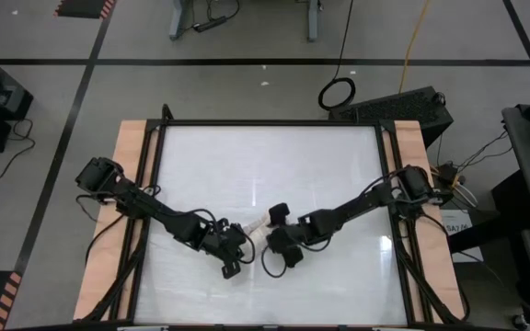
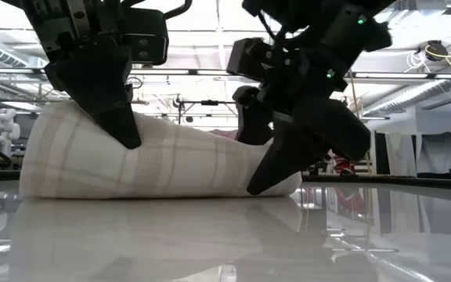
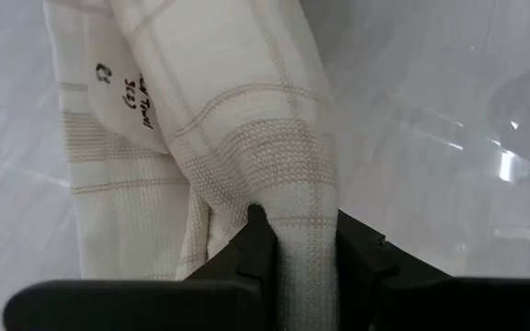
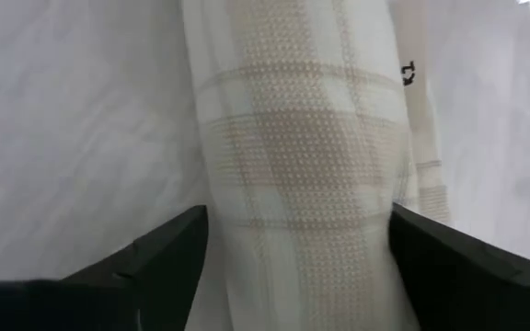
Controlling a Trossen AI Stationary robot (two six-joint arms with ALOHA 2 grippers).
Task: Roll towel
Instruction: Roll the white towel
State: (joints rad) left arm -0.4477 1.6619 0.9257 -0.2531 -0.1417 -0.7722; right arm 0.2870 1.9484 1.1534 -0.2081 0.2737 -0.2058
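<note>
Two arms: both dark arms meet over the glossy white tabletop.
Towel: soft cream-white cloth with beige-brown plaid checks, already a fat roll lying on the table between and under both sets of fingers.
Left gripper: narrow, pinching a fold of the waffle-textured cloth.
Right gripper: wide, straddling the roll, one finger on either side.
Doing it well: I'd say keep the pinched edge taut and both ends level, or the roll comes out as a cone.
Marking: dark handwriting beyond the left fingers.

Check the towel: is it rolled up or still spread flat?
Rolled: the towel lies as a plump tube on the table, left gripper pinching one fold.
</note>
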